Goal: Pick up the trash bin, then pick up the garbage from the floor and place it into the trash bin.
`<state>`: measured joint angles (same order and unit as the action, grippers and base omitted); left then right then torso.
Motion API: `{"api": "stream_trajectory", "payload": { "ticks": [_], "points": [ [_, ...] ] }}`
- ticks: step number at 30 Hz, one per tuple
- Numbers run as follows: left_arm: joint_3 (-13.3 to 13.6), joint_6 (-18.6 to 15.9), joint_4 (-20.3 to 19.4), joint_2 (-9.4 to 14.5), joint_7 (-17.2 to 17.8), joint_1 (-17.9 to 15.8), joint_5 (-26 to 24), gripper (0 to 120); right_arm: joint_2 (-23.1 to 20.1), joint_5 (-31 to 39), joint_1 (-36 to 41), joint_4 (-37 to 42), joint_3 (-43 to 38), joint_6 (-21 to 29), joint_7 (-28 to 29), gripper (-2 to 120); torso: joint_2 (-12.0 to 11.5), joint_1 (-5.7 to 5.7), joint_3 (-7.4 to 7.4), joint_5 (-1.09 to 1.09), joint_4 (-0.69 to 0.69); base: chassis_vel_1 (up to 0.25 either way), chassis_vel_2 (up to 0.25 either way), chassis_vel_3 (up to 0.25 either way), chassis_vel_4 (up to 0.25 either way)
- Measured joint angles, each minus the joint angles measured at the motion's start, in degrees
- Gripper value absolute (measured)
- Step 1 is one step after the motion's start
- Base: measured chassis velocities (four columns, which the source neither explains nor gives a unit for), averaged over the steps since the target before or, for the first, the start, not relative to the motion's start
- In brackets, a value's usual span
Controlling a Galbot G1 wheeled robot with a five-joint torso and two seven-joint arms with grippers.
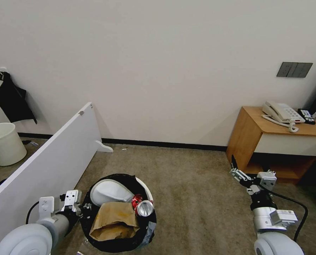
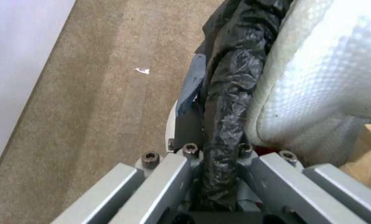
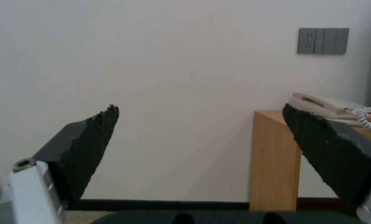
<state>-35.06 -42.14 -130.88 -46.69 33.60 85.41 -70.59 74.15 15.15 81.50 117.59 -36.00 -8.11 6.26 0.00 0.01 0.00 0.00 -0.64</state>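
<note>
The trash bin (image 1: 149, 193), white with a black bag (image 2: 231, 87) folded over its rim, hangs low at the front left. My left gripper (image 1: 84, 208) is shut on that rim, with one finger on each side of the bag in the left wrist view. Inside lie garbage pieces: a white slipper (image 1: 110, 191), a crumpled brown paper bag (image 1: 115, 219) and a crushed red can (image 1: 143, 207). A small white scrap (image 2: 142, 71) lies on the carpet. My right gripper (image 1: 235, 169) hovers open and empty at the right, its dark pads (image 3: 90, 146) wide apart.
A white board (image 1: 48, 163) leans along the left. An unlined cream bucket (image 1: 3, 143) stands behind it by the wall. A wooden nightstand (image 1: 246, 138) with a telephone (image 1: 282, 113) stands at the right, close to my right gripper. Bare carpet lies between.
</note>
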Motion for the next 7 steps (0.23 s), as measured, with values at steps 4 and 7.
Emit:
{"api": "stream_trajectory", "payload": {
  "ticks": [4, 7],
  "points": [
    [0.0, 0.0, 0.0, 0.0, 0.0, 0.1, 0.0, 0, 0.0, 0.0, 0.1, 0.0, 0.0, 0.0, 0.0, 100, 0.0, 0.00, 0.00, 0.00, 0.00, 0.000, 0.000, 0.000, 0.000],
    [-0.1, 0.0, -0.1, -0.1, 0.0, 0.1, 0.1, 0, 0.1, -0.1, 0.2, 0.1, 0.1, 0.0, 0.0, 100, 0.0, 0.00, 0.00, 0.00, 0.00, 0.000, 0.000, 0.000, 0.000]
  ]
}}
